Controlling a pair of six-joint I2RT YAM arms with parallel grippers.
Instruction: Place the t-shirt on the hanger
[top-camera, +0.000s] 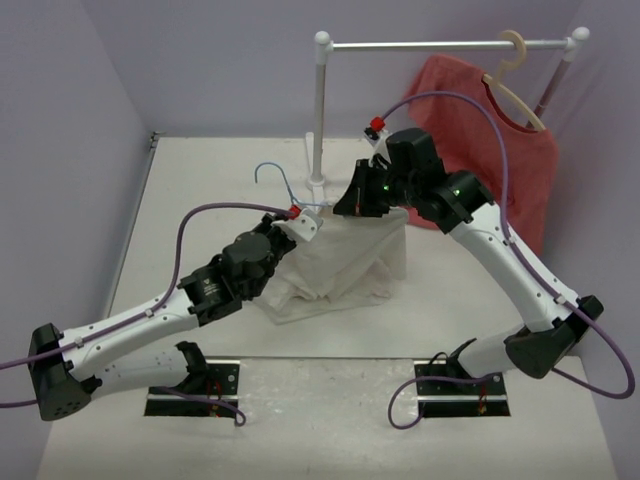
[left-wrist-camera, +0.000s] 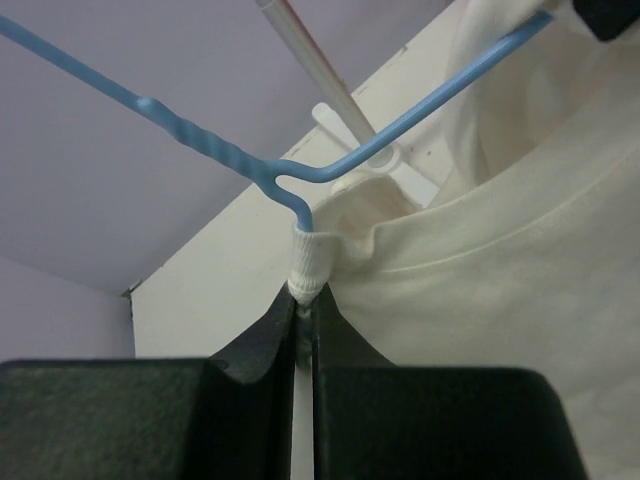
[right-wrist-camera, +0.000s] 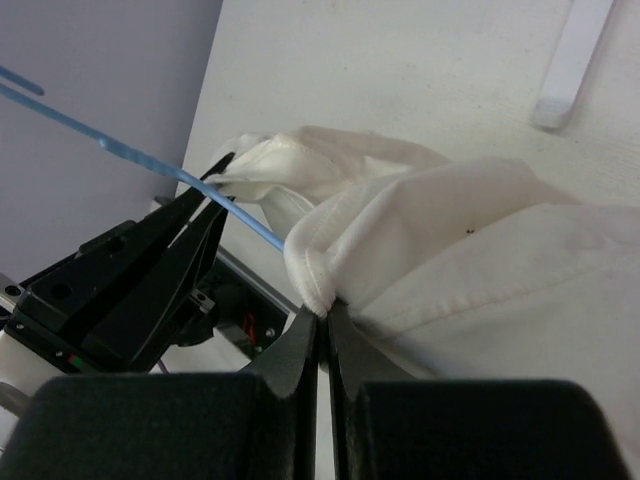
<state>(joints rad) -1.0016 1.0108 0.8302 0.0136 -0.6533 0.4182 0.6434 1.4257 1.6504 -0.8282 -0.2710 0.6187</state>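
The cream-white t-shirt (top-camera: 345, 262) hangs bunched between both grippers above the table, its lower part resting on the surface. My left gripper (top-camera: 303, 224) is shut on a ribbed fold of the collar (left-wrist-camera: 308, 262), where the light-blue wire hanger (left-wrist-camera: 340, 170) runs down into the fabric. The hanger's hook (top-camera: 272, 172) sticks out to the back left. My right gripper (top-camera: 362, 206) is shut on a stitched edge of the t-shirt (right-wrist-camera: 318, 285). In the right wrist view the hanger wire (right-wrist-camera: 235, 212) passes from the left gripper's fingers (right-wrist-camera: 190, 235) into the cloth.
A white clothes rack (top-camera: 440, 44) stands at the back, its post (top-camera: 320, 110) right behind the grippers. A red t-shirt (top-camera: 490, 150) on a beige hanger (top-camera: 515, 95) hangs at the rail's right end. Walls close in on the left and at the back.
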